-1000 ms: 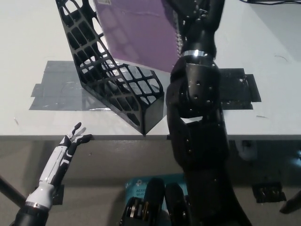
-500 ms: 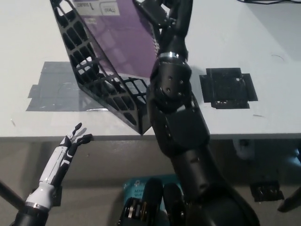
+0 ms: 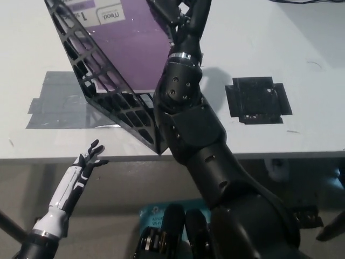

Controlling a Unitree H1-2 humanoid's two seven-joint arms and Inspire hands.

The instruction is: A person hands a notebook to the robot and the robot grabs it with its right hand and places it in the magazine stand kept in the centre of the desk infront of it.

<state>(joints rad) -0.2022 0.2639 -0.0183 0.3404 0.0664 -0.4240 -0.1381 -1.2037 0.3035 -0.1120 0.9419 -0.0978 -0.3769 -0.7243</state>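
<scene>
A purple notebook (image 3: 126,40) leans inside the black lattice magazine stand (image 3: 102,89) on the white desk, its white label at the top. My black right hand (image 3: 168,12) is at the notebook's upper right edge, with fingers still against it; the grip itself is partly cut off by the top of the view. The black right arm (image 3: 188,118) runs up the middle of the view and covers the stand's right end. My white left hand (image 3: 89,162) rests open at the desk's front edge at the lower left.
Grey tape patches (image 3: 54,102) lie under the stand. A black taped square (image 3: 257,100) sits on the desk to the right. The desk's front edge (image 3: 302,154) crosses the view; a blue object (image 3: 156,213) lies on the floor below.
The right arm has swung left and forward, lowering the notebook further into the stand. The whole picture has shifted a little, so the camera moved too. The left hand stays low.
</scene>
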